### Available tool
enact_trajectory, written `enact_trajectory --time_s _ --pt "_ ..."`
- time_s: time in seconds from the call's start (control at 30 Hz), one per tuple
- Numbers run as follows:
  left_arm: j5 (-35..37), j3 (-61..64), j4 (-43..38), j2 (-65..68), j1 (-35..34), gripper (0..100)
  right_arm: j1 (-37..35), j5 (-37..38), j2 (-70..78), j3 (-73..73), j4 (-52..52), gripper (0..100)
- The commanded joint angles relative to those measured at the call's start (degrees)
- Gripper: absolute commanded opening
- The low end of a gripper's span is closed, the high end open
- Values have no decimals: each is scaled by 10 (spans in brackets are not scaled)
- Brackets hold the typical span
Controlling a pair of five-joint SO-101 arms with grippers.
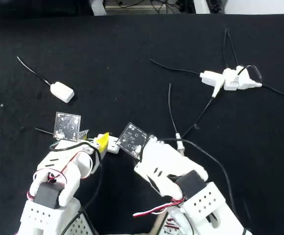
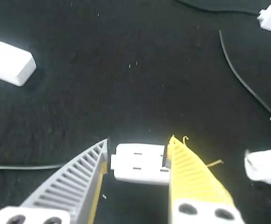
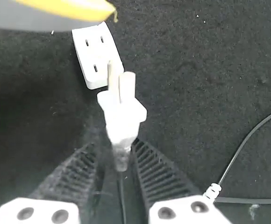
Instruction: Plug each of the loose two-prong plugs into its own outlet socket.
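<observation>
Closest to me, the right pincer [image 3: 116,147] has its two dark ribbed fingers closed on the thin neck of a white two-prong plug [image 3: 122,112]. The plug's body and both prongs stick out ahead of the fingertips. Just past those prongs lies a white outlet socket [image 3: 94,56], its near end touching or just under the prong tips; I can't tell which. The left pincer [image 2: 138,142] has that socket [image 2: 139,162] between its grey and yellow fingers, which appear pressed against its two ends to steady it. So I'd say the step in hand is mating this plug with this socket, and the plug isn't in yet. The socket's slotted face looks upward, while the prongs seem to run along it rather than into it. The next move probably calls for tipping the plug, or turning the socket, until the prongs meet a pair of slots squarely, then pushing while the left pincer braces. Well beyond the left pincer lies a second white block [image 1: 62,91] on a thin wire. Far past the right pincer sits a cluster of white connectors [image 1: 232,78].
</observation>
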Motion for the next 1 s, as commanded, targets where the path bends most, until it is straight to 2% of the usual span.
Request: enact_trajectory --time_s 0.0,0.1,0.3,0.6,0.83,0.97 --pt "-2 -3 -7 -4 8 206 11 5 50 -20 -29 11" --pt "-2 1 -15 -4 8 206 4 0 124 -45 -75 11" --pt "-1 20 -36 -4 8 206 -62 -19 264 -123 -107 11" --pt "-1 20 -34 -4 4 206 -3 -20 451 -137 -148 11" --pt "-1 20 -34 -4 5 206 -2 -29 482 -165 -146 15" --pt "-1 20 -34 -4 4 206 -28 -24 487 -174 -145 98"
